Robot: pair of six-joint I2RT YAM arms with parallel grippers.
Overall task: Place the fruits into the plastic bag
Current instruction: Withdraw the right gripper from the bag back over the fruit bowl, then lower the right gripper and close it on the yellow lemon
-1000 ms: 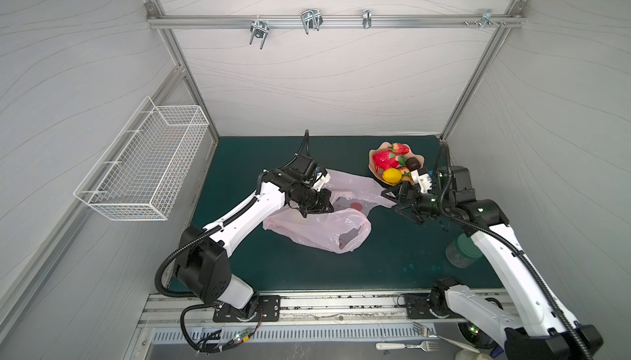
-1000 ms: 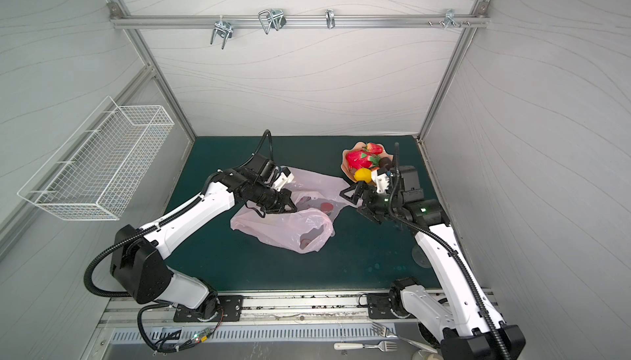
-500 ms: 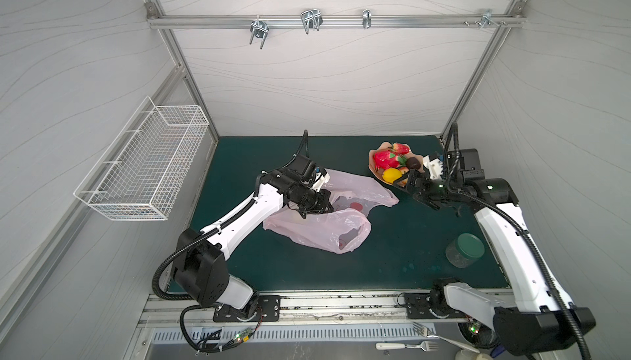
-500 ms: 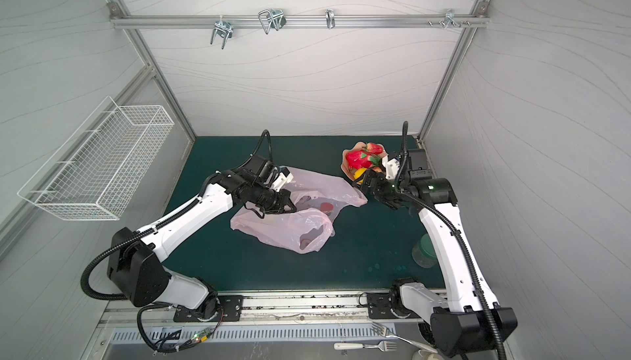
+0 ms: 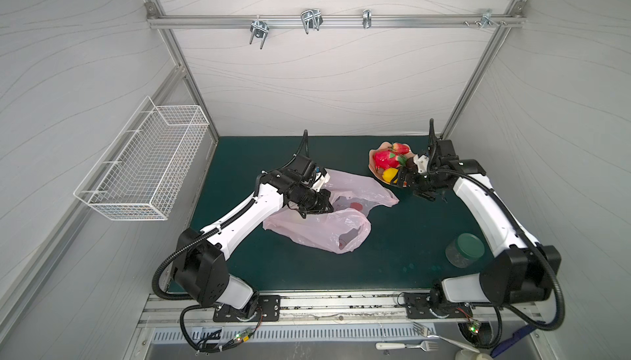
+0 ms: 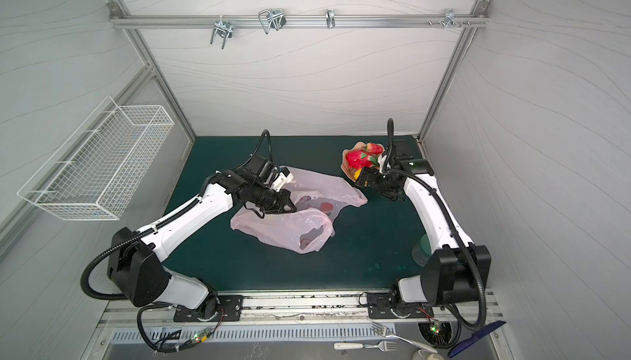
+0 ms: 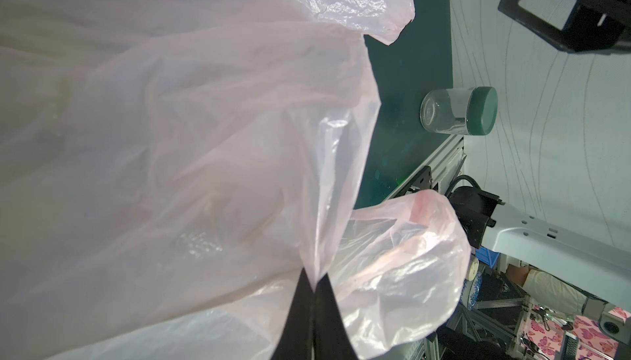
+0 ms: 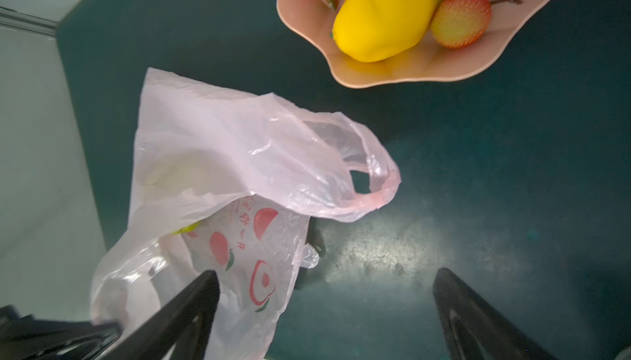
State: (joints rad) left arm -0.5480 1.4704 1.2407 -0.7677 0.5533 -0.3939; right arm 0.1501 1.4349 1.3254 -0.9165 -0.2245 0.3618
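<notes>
The pale pink plastic bag (image 5: 324, 232) (image 6: 283, 228) lies crumpled in the middle of the green mat. My left gripper (image 5: 322, 204) (image 7: 313, 283) is shut on a fold of the bag's rim (image 7: 317, 266). The fruits sit on a peach plate (image 5: 374, 167) (image 8: 409, 71) at the back right: a red dragon fruit (image 5: 386, 158), a yellow lemon (image 5: 389, 174) (image 8: 382, 13) and strawberries (image 5: 400, 148) (image 8: 459, 18). My right gripper (image 5: 403, 179) (image 8: 324, 276) hangs open and empty above the mat at the plate's near edge. A green-yellow bit (image 8: 184, 228) shows inside the bag (image 8: 239, 156).
A glass jar with a green lid (image 5: 465, 249) (image 7: 457, 110) stands on the mat at the front right, next to my right arm. A white wire basket (image 5: 143, 167) hangs on the left wall. A fork (image 5: 406, 344) lies in front of the table.
My right gripper has swung away from the bag's side toward the back right and now hangs by the plate, still open. The left gripper keeps its hold on the bag.
</notes>
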